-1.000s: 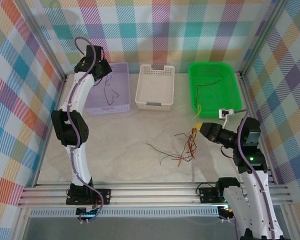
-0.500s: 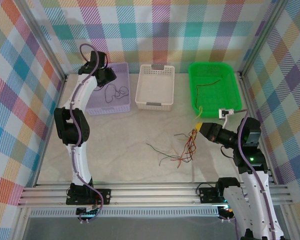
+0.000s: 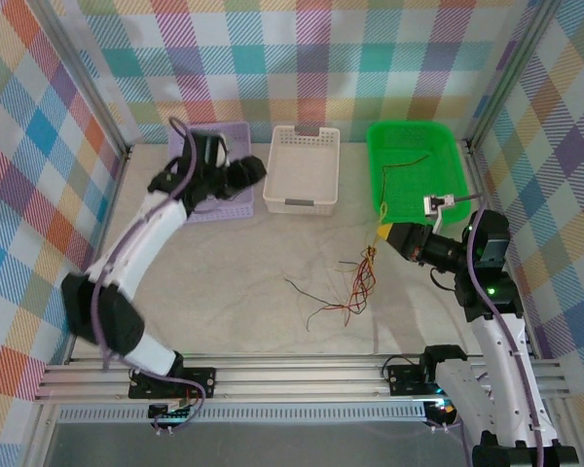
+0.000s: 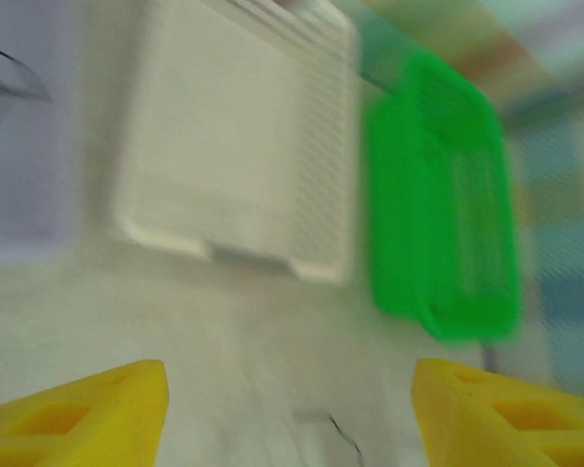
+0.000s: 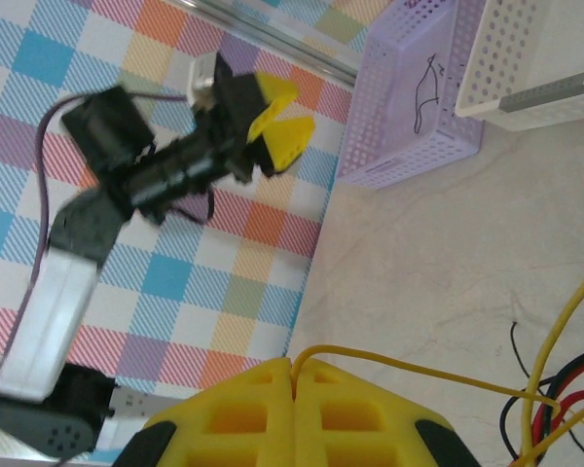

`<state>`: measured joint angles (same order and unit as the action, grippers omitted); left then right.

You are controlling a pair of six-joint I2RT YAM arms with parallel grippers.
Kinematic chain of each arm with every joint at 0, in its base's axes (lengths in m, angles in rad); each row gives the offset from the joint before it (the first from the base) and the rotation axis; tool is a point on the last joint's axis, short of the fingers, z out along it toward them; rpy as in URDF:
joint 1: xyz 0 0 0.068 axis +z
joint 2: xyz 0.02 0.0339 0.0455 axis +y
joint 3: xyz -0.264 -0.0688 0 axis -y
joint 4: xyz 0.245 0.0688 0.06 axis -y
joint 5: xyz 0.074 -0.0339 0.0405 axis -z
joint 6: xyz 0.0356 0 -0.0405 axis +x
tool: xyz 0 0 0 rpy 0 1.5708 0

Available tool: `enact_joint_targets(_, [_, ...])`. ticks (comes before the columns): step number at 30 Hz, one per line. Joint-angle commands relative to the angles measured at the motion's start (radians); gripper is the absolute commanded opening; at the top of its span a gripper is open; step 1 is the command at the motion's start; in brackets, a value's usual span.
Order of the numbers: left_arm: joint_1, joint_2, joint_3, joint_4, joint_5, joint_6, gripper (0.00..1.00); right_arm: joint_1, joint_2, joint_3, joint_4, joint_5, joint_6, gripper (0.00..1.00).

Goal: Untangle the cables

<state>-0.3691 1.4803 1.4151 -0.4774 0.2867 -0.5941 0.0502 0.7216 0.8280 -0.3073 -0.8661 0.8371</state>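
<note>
Our right pincer (image 3: 383, 236) is clenched on the yellow cable (image 5: 399, 366), which comes out from between its closed fingertips. It hangs over the bench (image 3: 224, 272), just in front of the green basket (image 3: 443, 180). From there the strand runs down into the tangle (image 3: 355, 292) of red, black and yellow cables, which lies mid-bench, well clear of all three baskets.

We judge the step in hand to be drawing this one strand free. To do it well, we pull slowly along the line the cable already takes, not across it. We also watch whether the red and black strands lift with it. If they do, we need the rest pinned near the crossing.

Our left pincer (image 3: 255, 167) could do that. Its fingers are released and spread, with nothing between them, though its own view is blurred, so we say this with some caution. It hovers by the near right corner of the purple basket (image 5: 399, 146), where a black cable (image 5: 423, 92) lies.

The white basket (image 3: 302, 165) stands between the two arms, and the left arm has to pass its front edge. The green basket's near wall is close to the right pincer, so a hasty lift could catch it. A few thin wires (image 3: 409, 163) lie inside.
</note>
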Motion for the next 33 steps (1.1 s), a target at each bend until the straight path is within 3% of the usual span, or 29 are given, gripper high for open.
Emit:
enact_joint_targets(1, [-0.087,-0.144,-0.192,0.252,0.134,-0.062,0.68,0.013,0.004,0.051,0.044,-0.033,0.025,0.00])
enact_joint_targets(8, [-0.354,-0.248,-0.429,0.428,0.117,-0.078,0.68,0.038,-0.012,0.067,0.038,-0.015,0.035,0.00])
enact_joint_targets(17, [-0.544,-0.160,-0.470,0.609,0.068,-0.099,0.67,0.064,-0.042,0.069,0.021,0.003,0.041,0.00])
enact_joint_targets(33, [-0.663,-0.012,-0.447,0.746,0.052,-0.127,0.55,0.075,-0.058,0.055,0.030,0.007,0.053,0.00])
